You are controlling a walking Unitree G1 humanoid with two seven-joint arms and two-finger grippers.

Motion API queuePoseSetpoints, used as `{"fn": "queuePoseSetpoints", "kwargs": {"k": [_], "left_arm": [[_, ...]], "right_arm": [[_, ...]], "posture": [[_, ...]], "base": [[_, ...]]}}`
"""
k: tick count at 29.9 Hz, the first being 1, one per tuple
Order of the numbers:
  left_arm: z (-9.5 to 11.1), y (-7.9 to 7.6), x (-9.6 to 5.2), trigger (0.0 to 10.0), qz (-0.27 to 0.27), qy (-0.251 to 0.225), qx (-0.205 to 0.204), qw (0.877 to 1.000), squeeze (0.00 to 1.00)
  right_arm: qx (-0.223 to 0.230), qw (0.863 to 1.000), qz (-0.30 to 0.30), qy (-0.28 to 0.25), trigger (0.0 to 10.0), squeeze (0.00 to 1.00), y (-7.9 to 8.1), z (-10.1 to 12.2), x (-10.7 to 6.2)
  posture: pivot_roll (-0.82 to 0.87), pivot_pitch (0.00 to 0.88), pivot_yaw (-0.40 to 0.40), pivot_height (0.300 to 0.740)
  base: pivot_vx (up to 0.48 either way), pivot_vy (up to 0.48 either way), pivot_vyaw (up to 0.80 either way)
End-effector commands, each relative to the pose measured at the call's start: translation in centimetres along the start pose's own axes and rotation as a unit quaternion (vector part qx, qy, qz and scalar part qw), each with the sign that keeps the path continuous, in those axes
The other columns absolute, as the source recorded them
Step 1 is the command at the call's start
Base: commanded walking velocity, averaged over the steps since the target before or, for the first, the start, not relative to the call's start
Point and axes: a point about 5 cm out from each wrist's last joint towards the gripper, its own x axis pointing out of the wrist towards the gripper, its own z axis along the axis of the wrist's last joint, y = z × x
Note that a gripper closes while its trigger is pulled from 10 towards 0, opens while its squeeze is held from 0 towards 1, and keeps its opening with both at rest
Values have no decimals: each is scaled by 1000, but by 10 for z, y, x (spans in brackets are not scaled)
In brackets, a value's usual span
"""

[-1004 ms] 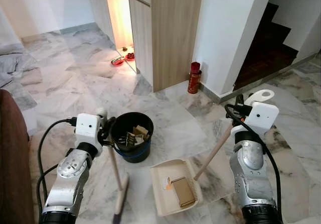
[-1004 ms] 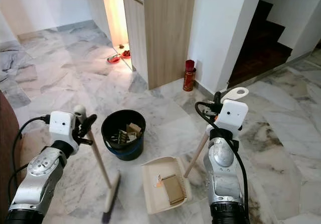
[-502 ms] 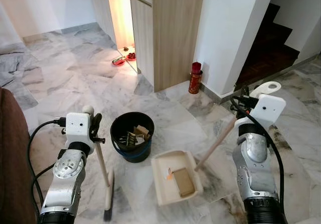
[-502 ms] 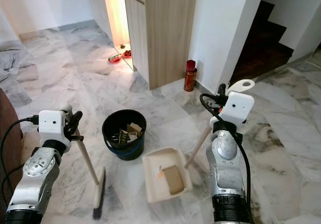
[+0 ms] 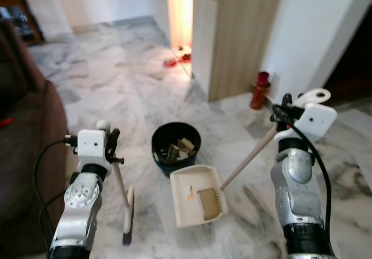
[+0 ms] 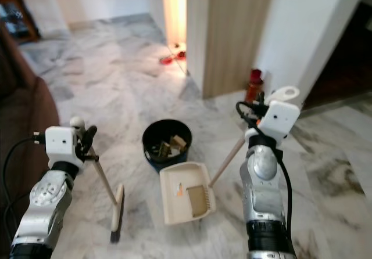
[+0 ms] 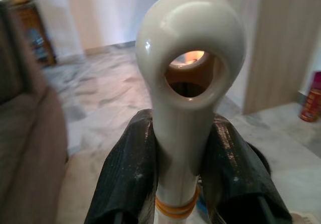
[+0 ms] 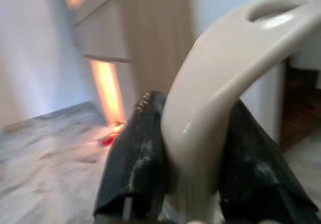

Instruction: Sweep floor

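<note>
I have left hand (image 7: 176,184) clamped on broom (image 6: 106,184) | right hand (image 8: 193,158) clamped on dustpan (image 5: 197,195) handle, pan beside bucket (image 5: 176,147) | risk: tilting pan spills debris onto floor

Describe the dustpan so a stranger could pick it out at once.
Start at the wooden cabinet, then drop to the black bucket on the marble floor. The dustpan lies just in front of it: a cream tray with a long wooden handle, holding brown debris.
</note>
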Motion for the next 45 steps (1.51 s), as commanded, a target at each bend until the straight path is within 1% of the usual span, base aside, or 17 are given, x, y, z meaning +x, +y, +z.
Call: {"fn": "queuePoseSetpoints", "kwargs": {"k": [1,7,10,11,13,15,17,19,20,21,23,28,32,38,45], "left_arm": [[8,0,3,10000,-2,-26,13,1000,0],[9,-4,3,10000,-7,-35,10,999,0],[12,-5,3,10000,-11,-45,21,999,0],[12,-5,3,10000,-11,-45,21,999,0],[11,-5,3,10000,-9,-45,19,999,0],[11,-5,3,10000,-8,-45,19,999,0],[11,-5,3,10000,-7,-48,19,999,0],[12,-5,3,10000,-7,-49,19,999,0],[12,-5,3,10000,-7,-50,19,999,0],[12,-5,3,10000,-7,-50,19,999,0],[12,-6,3,10000,-7,-51,20,998,0],[13,-5,3,10000,-6,-54,21,998,0],[13,-5,3,10000,-4,-56,23,998,0],[13,-4,3,10000,-3,-58,24,998,0],[14,-4,4,10000,-2,-59,24,998,0]], "right_arm": [[12,999,0,-31,10000,0,1,15,3],[14,999,-3,-40,10000,0,0,19,5],[19,997,-11,-72,10000,0,0,33,7],[19,997,-12,-75,10000,0,0,34,7],[21,995,-18,-101,10000,0,0,46,10],[20,994,-19,-106,10000,0,0,49,10],[19,991,-19,-127,10000,0,1,61,13],[21,991,-18,-134,10000,0,2,66,14],[20,989,-14,-149,10000,0,5,73,15],[20,989,-14,-149,10000,0,5,73,15],[22,985,-13,-168,10000,0,7,84,17],[25,983,-19,-182,10000,0,6,91,19],[33,978,-21,-206,10000,0,8,104,21],[37,976,-19,-212,10000,0,9,108,23],[39,977,-18,-208,10000,0,10,106,23]], "posture": [[-30,0,18,740],[-29,0,15,740],[-28,0,13,740],[-28,0,13,740],[-26,0,12,740],[-26,0,12,740],[-27,0,11,740],[-27,0,11,740],[-28,0,10,740],[-28,0,10,740],[-28,0,10,740],[-27,0,11,740],[-24,0,11,740],[-22,0,11,740],[-20,0,12,740]], "base": [[0,0,0],[0,0,0],[0,0,0],[0,0,0],[0,0,0],[0,0,0],[0,0,0],[0,0,0],[0,0,0],[0,0,0],[0,0,0],[148,0,0],[296,0,0],[343,0,0],[391,0,0]]}}
